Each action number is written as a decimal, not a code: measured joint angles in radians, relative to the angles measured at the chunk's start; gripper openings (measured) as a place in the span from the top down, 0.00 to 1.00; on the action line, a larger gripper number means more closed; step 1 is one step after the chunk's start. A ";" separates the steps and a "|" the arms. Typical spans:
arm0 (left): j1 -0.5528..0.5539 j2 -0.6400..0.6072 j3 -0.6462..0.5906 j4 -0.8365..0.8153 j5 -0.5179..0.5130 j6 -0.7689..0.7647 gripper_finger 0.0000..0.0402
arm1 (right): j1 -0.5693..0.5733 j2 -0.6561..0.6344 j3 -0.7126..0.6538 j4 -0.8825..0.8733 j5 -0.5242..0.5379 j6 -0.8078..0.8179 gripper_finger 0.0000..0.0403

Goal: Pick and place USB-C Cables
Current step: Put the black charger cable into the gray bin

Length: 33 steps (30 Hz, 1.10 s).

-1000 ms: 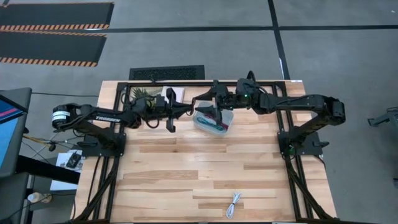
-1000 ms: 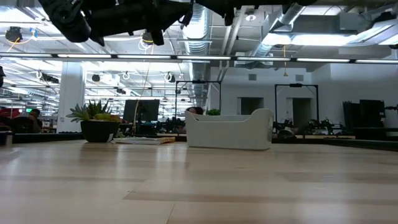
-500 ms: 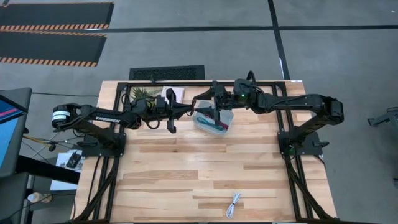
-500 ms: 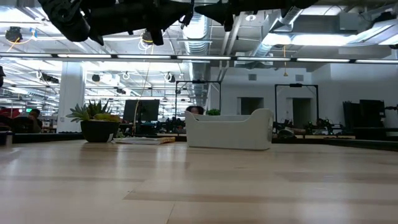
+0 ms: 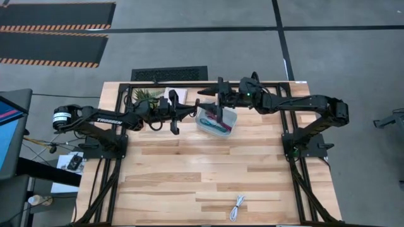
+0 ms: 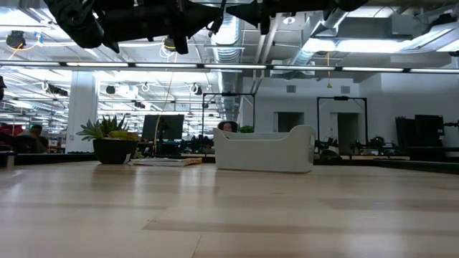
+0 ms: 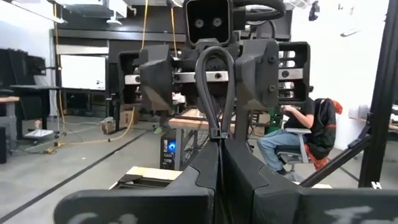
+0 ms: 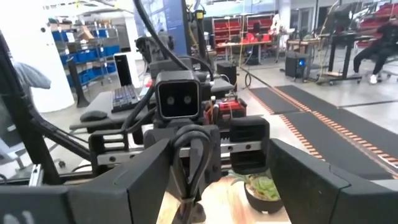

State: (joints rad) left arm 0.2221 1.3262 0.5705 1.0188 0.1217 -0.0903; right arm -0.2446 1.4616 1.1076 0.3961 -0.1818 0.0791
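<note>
Inside the clear tray point(image 5: 230, 120), cables point(image 5: 218, 128) partly hidden by right gripper point(image 5: 219, 108).

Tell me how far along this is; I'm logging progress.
Done: the maroon-pink cable and teal cable lie in the clear tray. In hand: the black cable, in the left pincer; the right pincer hangs open over the tray, the left pincer is shut beside it. Left: the white cable, far off on the table.

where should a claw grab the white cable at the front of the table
Judging from the high view, take the white cable across its middle, coming straight down from above. It lies flat on the bare table as a narrow folded bundle, so the strands sit together mid-length while the looped ends splay. Closing across the narrow width should catch every strand.
</note>
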 joint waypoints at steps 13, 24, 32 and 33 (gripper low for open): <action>-0.001 0.003 0.000 -0.006 -0.023 0.015 1.00 | 0.028 0.041 -0.003 -0.034 0.065 0.104 0.47; 0.000 0.003 0.000 -0.043 -0.038 -0.001 1.00 | 0.082 0.080 0.000 0.006 0.223 0.099 0.91; -0.002 0.001 0.003 -0.084 -0.087 -0.037 0.99 | 0.122 0.075 -0.002 -0.003 0.360 0.081 0.97; -0.002 0.002 0.006 -0.094 -0.105 -0.054 0.98 | 0.122 0.069 -0.003 -0.010 0.363 0.082 0.97</action>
State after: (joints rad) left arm 0.2197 1.3277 0.5760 0.9249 0.0167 -0.1443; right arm -0.1230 1.5310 1.1050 0.3862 0.1809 0.1608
